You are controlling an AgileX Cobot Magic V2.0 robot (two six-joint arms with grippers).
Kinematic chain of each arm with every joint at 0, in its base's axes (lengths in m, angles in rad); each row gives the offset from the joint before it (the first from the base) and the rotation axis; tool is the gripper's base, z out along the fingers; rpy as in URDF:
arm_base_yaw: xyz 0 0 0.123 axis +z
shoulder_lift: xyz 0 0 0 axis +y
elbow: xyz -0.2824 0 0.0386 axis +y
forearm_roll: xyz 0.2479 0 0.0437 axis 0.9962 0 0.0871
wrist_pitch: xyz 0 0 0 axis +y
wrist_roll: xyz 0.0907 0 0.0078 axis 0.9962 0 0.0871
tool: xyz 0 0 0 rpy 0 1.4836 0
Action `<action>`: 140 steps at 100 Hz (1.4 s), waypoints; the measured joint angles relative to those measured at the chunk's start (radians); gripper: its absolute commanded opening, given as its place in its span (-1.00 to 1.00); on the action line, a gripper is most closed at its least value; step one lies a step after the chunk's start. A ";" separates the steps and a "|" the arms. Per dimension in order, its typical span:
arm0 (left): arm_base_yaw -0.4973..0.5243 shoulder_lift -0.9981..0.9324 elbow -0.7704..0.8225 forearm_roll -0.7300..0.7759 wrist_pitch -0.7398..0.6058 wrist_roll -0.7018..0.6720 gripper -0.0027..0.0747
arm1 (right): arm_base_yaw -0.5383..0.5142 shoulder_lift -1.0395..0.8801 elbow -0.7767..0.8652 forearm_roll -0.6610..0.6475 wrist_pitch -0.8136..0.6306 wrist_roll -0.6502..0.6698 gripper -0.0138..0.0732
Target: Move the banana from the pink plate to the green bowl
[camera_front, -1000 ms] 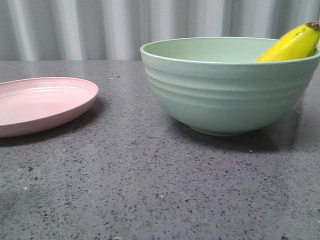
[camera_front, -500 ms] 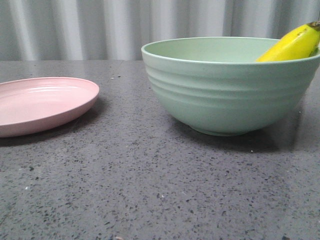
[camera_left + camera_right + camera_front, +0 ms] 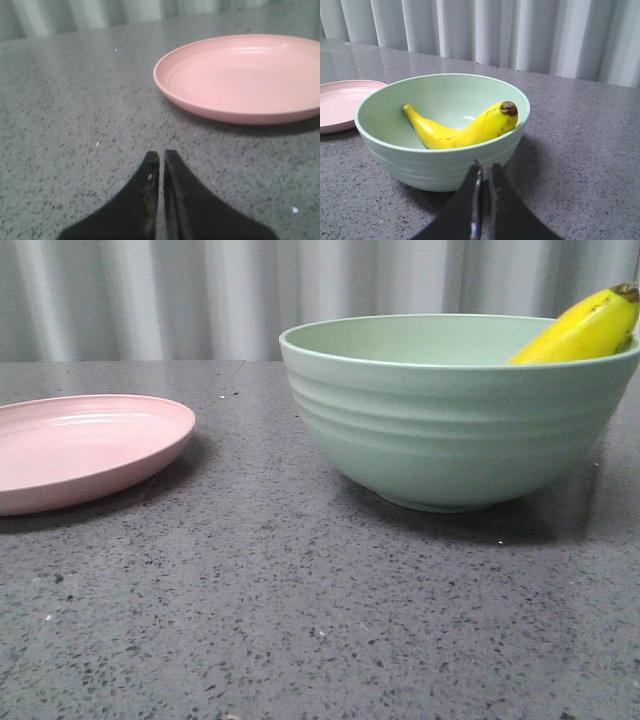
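Note:
The yellow banana lies inside the green bowl, its dark tip resting at the rim; in the front view its end sticks up over the bowl's right rim. The pink plate sits bare at the left and also shows in the left wrist view and the right wrist view. My left gripper is shut and empty, low over the table short of the plate. My right gripper is shut and empty, just outside the bowl's wall. Neither gripper shows in the front view.
The dark speckled stone tabletop runs under everything. A grey-white pleated curtain closes the back.
The front view shifts very slightly, so the bowl and plate sit a few pixels left. The banana stays in the bowl.

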 measured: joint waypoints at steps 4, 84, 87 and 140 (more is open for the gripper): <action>0.009 0.000 0.000 0.002 0.013 0.000 -0.98 | 0.000 0.000 0.000 0.000 0.000 0.000 -0.83; 0.018 0.000 0.000 0.002 0.020 -0.001 -0.98 | 0.000 -0.004 0.000 0.000 0.000 0.000 -0.83; 0.018 0.000 0.000 0.002 0.020 -0.001 -0.98 | 0.000 -0.004 0.000 0.000 0.000 0.000 -0.83; 0.018 0.000 0.000 0.002 0.020 -0.001 -0.98 | -0.304 -0.004 0.267 0.000 -0.365 0.022 -0.83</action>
